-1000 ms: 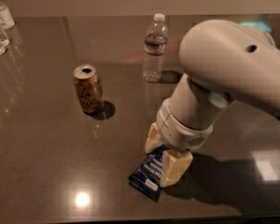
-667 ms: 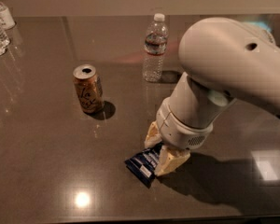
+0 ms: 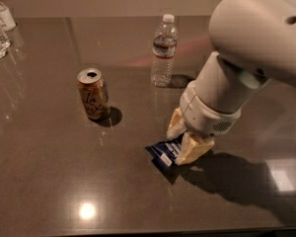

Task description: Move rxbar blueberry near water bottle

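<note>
The rxbar blueberry, a flat dark navy wrapper with white text, is pinched between my cream fingers just above the table, its left end sticking out. My gripper hangs from the big white arm and is shut on the bar. The water bottle, clear and ribbed with a white cap and a dark blue label band, stands upright behind the gripper, a short way up and to the left of it.
A brown and gold drink can stands upright left of the gripper. Clear bottles with white labels stand at the far left edge. The dark glossy table shows a light glare spot near the front.
The gripper has lifted and carried the rxbar a little up and toward the water bottle; the bar has gone from lying on the table to being held just above it. The can and bottle have not moved.
</note>
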